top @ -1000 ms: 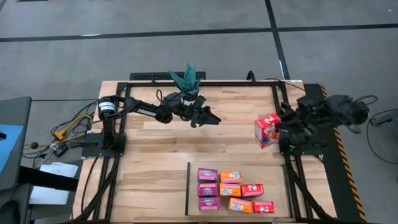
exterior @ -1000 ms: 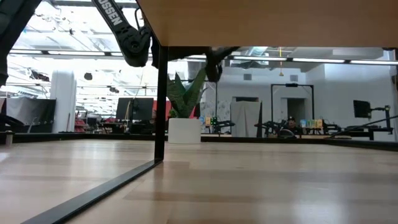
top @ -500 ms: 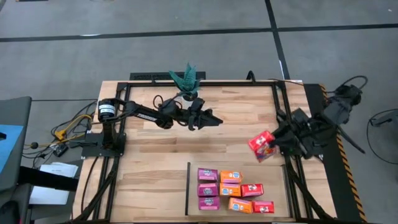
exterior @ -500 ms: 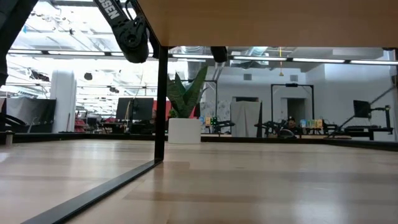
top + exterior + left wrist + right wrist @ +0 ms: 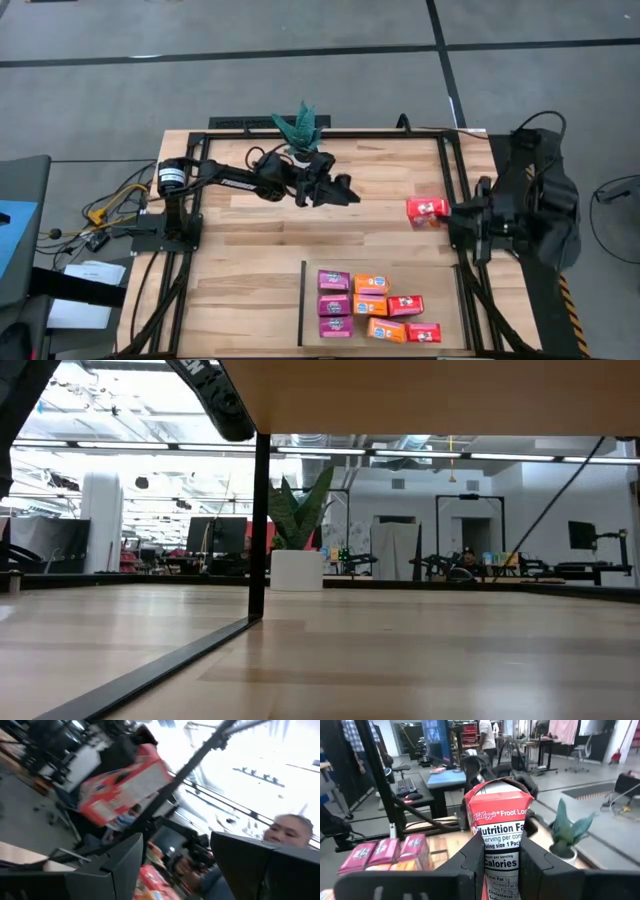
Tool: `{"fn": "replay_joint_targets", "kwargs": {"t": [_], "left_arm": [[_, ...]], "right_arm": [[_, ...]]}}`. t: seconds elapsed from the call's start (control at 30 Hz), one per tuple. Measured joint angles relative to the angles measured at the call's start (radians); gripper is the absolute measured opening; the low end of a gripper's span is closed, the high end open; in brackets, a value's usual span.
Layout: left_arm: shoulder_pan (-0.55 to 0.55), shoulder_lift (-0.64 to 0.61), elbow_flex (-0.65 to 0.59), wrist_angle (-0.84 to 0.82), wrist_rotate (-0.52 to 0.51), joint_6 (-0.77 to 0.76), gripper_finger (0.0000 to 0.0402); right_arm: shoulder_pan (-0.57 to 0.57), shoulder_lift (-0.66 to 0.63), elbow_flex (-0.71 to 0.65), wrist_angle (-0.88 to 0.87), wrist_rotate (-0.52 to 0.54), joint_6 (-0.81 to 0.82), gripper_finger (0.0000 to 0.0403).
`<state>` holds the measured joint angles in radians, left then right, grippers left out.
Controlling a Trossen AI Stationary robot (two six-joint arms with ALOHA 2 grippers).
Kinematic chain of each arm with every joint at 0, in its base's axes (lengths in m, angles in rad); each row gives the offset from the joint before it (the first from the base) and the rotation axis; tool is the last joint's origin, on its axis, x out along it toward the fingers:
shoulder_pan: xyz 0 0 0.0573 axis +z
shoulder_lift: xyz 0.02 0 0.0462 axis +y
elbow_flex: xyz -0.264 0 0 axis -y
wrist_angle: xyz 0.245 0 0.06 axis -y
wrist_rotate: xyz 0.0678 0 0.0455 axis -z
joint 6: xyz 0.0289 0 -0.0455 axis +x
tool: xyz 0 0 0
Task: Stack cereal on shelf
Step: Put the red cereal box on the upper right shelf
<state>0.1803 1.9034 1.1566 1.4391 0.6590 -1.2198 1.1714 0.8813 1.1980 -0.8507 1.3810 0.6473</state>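
A red cereal box point(image 5: 427, 210) hangs above the table's right part, with my right gripper point(image 5: 501, 845) shut on it. Several magenta, orange and red cereal boxes point(image 5: 370, 305) lie on the shelf point(image 5: 440, 275), the black-edged panel at the near right. My left gripper point(image 5: 348, 192) is raised over the far middle of the table. Its fingers point(image 5: 120, 865) stand open with nothing between them, pointing toward the red box point(image 5: 125, 785). My right gripper pinches the red box between its two fingers point(image 5: 475, 855), one on each broad face point(image 5: 520, 847); the narrow printed side faces the wrist camera. The fingers come level from the table's right side. The box reaches out past the fingertips and is lifted clear of the table.
A potted green plant point(image 5: 301, 130) stands at the table's far edge, close behind my left arm. A black frame rail point(image 5: 455, 180) runs along the right side by my right arm. A person point(image 5: 292, 827) shows in the room beyond.
My right arm has swung round at the table's right side. The red box dipped toward the near edge, came back and rolled to lie level. My left gripper has risen and tipped upward, leaving the low view.
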Motion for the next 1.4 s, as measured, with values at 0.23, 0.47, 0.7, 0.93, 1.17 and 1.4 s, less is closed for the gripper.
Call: {"fn": "replay_joint_targets", "kwargs": {"t": [0.23, 0.47, 0.7, 0.93, 1.17, 1.4], "left_arm": [[-0.018, 0.0, 0.049, 0.001, 0.071, -0.052, 0.0224], [-0.019, 0.0, 0.065, 0.0, 0.104, -0.085, 0.0224], [-0.019, 0.0, 0.065, -0.014, 0.104, -0.087, 0.0224], [-0.019, 0.0, 0.065, -0.013, 0.104, -0.087, 0.0224], [-0.019, 0.0, 0.064, -0.022, 0.104, -0.087, 0.0224], [-0.02, 0.0, 0.064, -0.039, 0.104, -0.087, 0.0224]], "right_arm": [[0.08, 0.091, -0.072, -0.253, 0.116, 0.497, 0.0102], [0.108, 0.133, -0.282, -0.225, 0.191, 0.918, 0.0102], [0.091, 0.235, -0.364, -0.101, 0.193, 1.021, 0.0102], [0.095, 0.34, -0.366, -0.072, 0.192, 1.115, 0.0102], [0.096, 0.424, -0.366, -0.03, 0.194, 1.163, 0.0102], [0.102, 0.473, -0.365, 0.032, 0.198, 1.162, 0.0102]]}}
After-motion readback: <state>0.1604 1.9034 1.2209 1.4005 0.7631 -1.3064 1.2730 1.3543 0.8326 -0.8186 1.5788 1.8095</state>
